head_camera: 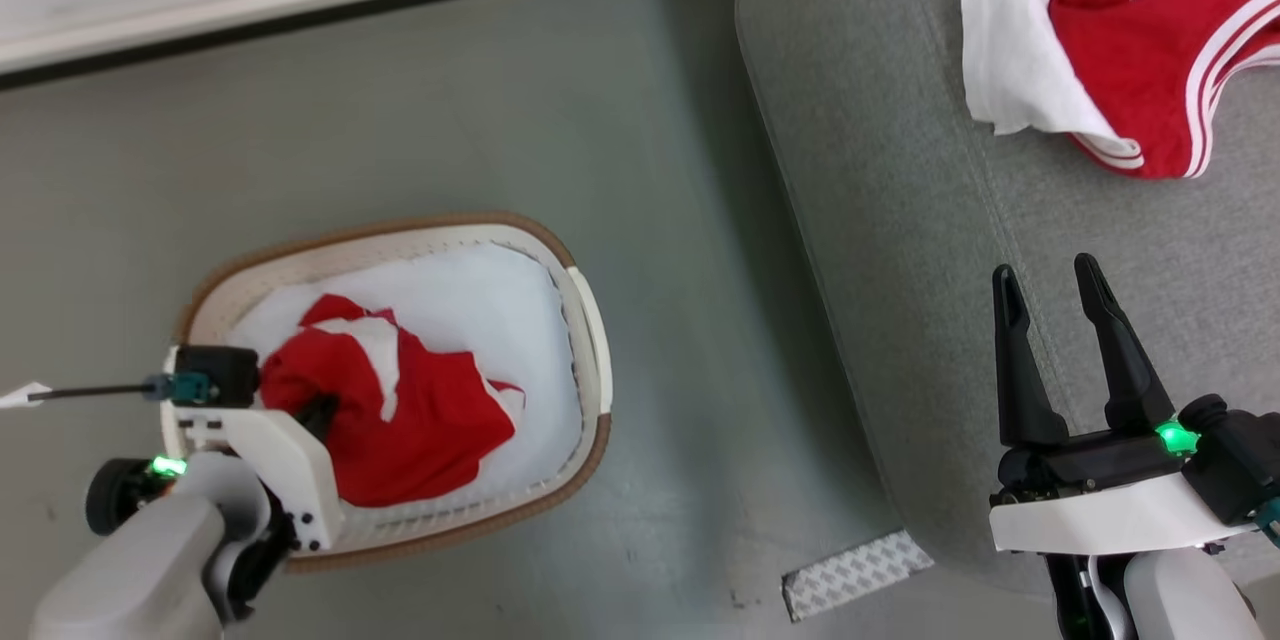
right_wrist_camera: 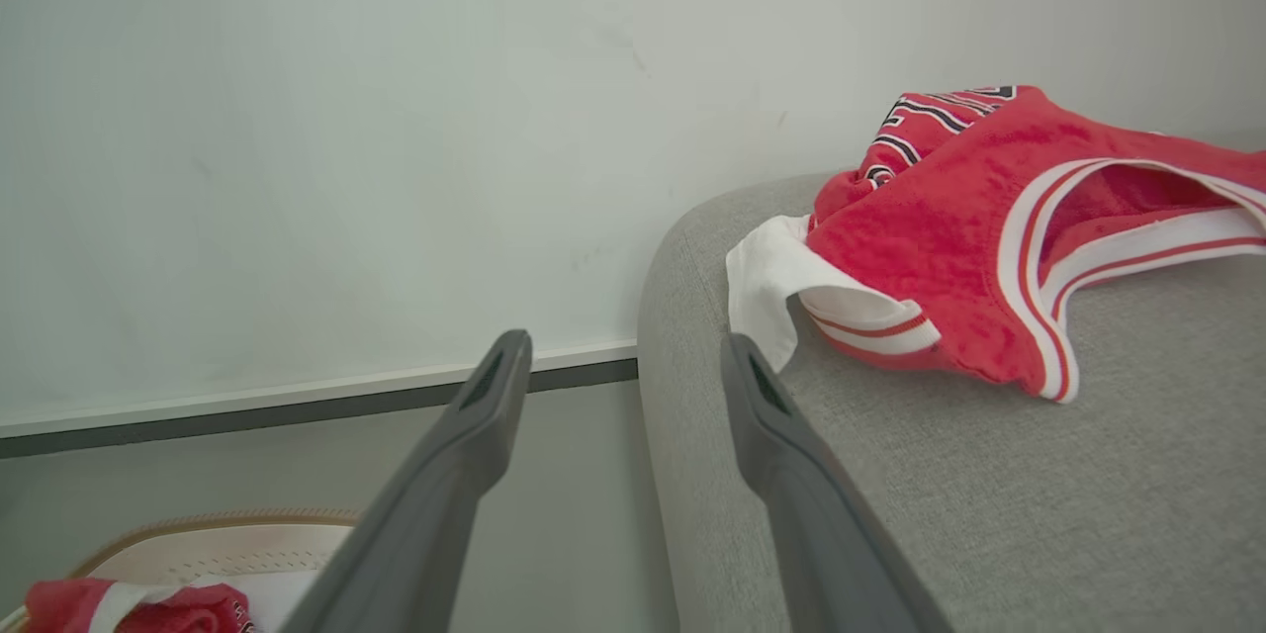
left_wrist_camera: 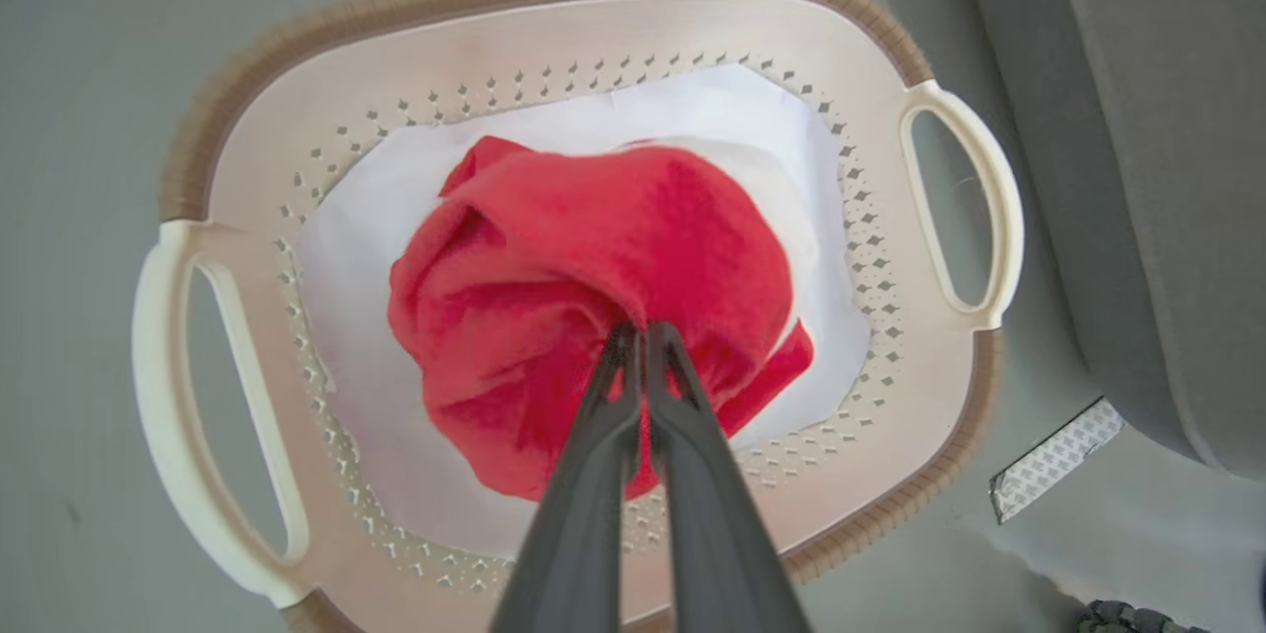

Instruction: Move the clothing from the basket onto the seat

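Note:
The cream-white basket (head_camera: 592, 340) with its brown edge band stands on the floor left of the grey seat (head_camera: 900, 250). A bunched red piece of clothing (head_camera: 420, 420) lies in the basket on the white lining. My left gripper (left_wrist_camera: 641, 336) is shut above that red clothing (left_wrist_camera: 554, 277), its fingers together and empty. Another piece of clothing (head_camera: 1150, 50), red with white trim and stripes, lies on the seat at the upper right. Over the seat's near edge my right gripper (head_camera: 1050, 290) stands open, holding nothing, short of that clothing (right_wrist_camera: 949, 227).
A white wall and dark skirting (head_camera: 300, 10) run along the far side of the grey floor. A patterned white strip (head_camera: 855, 575) lies on the floor at the seat's foot. The basket's handles (left_wrist_camera: 964, 208) stick out at each side.

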### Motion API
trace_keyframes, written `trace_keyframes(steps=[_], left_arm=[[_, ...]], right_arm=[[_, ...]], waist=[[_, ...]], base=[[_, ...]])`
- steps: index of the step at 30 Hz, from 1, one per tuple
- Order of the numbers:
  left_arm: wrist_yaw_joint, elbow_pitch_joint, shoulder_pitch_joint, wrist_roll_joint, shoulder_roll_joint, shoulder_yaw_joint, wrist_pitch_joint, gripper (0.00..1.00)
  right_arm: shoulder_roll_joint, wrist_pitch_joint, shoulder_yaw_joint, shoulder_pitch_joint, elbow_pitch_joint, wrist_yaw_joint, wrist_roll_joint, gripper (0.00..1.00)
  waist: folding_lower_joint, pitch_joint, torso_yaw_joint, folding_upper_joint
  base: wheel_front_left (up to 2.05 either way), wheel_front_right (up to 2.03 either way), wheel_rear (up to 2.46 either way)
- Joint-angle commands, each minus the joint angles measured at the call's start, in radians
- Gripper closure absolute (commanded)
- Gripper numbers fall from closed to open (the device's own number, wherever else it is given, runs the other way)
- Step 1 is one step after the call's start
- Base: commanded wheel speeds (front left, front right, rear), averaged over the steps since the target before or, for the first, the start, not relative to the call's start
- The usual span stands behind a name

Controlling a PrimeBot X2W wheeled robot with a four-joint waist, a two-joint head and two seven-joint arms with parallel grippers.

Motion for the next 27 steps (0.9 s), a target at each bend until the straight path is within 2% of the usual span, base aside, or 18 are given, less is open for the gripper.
trace_keyframes(steps=[1, 9, 14, 15, 16, 18, 19, 20, 21, 27], left_arm=[[-0.008, 0.029, -0.023, 0.009, -0.005, -0.005, 0.002, 1.0], [-0.064, 0.179, -0.092, 0.035, -0.061, -0.019, -0.052, 1.0], [-0.094, 0.239, -0.106, 0.033, -0.107, -0.024, -0.104, 0.87], [-0.099, 0.25, -0.107, 0.03, -0.114, -0.022, -0.114, 0.83], [-0.1, 0.26, -0.108, 0.029, -0.123, -0.021, -0.127, 0.67], [-0.105, 0.268, -0.107, 0.029, -0.133, -0.022, -0.139, 0.64], [-0.108, 0.275, -0.104, 0.028, -0.143, -0.024, -0.15, 0.56], [-0.108, 0.282, -0.103, 0.027, -0.153, -0.023, -0.165, 0.32], [-0.108, 0.289, -0.102, 0.028, -0.161, -0.022, -0.177, 0.0], [-0.099, 0.297, -0.073, 0.051, -0.208, -0.017, -0.235, 0.0]], right_arm=[[-0.001, 0.0, -0.001, -0.016, -0.007, -0.002, 0.005, 0.0], [-0.001, 0.0, -0.01, -0.027, -0.007, -0.002, 0.004, 0.0], [-0.002, 0.0, -0.011, -0.035, 0.003, -0.002, -0.01, 0.0], [-0.002, 0.0, -0.01, -0.036, 0.005, -0.002, -0.013, 0.0], [-0.002, 0.0, -0.01, -0.036, 0.007, -0.002, -0.018, 0.0], [-0.002, 0.0, -0.011, -0.036, 0.01, -0.002, -0.02, 0.0], [-0.002, 0.0, -0.013, -0.034, 0.013, -0.002, -0.021, 0.0], [-0.002, 0.0, -0.015, -0.032, 0.017, -0.002, -0.023, 0.0], [-0.002, 0.0, -0.018, -0.03, 0.02, -0.002, -0.024, 0.0], [-0.002, 0.0, -0.039, -0.004, 0.044, -0.002, -0.05, 0.0]], waist=[[-0.0002, 0.044, -0.015, 0.0], [-0.0002, 0.077, 0.002, 0.0], [-0.0002, 0.05, 0.027, 0.0], [-0.0002, 0.043, 0.032, 0.0], [-0.0002, 0.035, 0.037, 0.0], [-0.0002, 0.026, 0.043, 0.0], [-0.0002, 0.016, 0.05, 0.0], [-0.0002, 0.005, 0.057, 0.0], [-0.0002, -0.006, 0.065, 0.0], [-0.0002, -0.104, 0.115, 0.0]], base=[[0.0, 0.0, 0.0], [0.0, 0.0, 0.0], [0.0, 0.0, 0.0], [0.0, 0.0, 0.0], [0.0, 0.0, 0.0], [0.0, 0.0, 0.0], [0.0, 0.0, 0.0], [0.0, 0.0, 0.0], [0.0, 0.0, 0.0], [0.0, 0.0, 0.0]])
